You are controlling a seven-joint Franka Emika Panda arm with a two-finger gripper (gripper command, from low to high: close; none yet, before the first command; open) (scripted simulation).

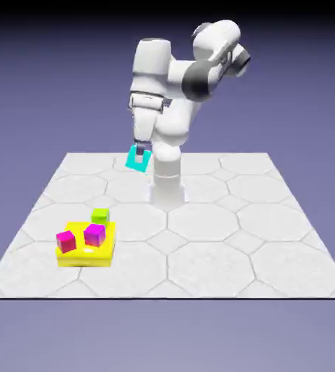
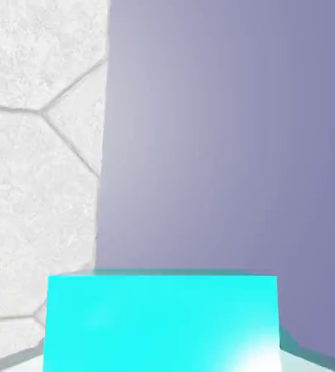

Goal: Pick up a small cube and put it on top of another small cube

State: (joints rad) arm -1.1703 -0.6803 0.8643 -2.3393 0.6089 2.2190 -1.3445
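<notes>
While the carry is apparently in hand, a blue-violet backdrop [image 1: 301, 87] is surrounding the pale, tile-patterned table [image 1: 214, 269]. The white arm [image 1: 152, 58] is leaning over toward the exterior view's left. Its gripper [image 1: 139, 152] is grasping the cyan cube [image 2: 163, 320], tilted and well clear of the surface. A yellow block [image 1: 86, 260] is bearing two magenta cubes [image 1: 94, 235]; the lime cube [image 1: 100, 215] is sitting by its far edge, support unclear. Next move is calling for levelling, then lowering onto the chosen cube.
</notes>
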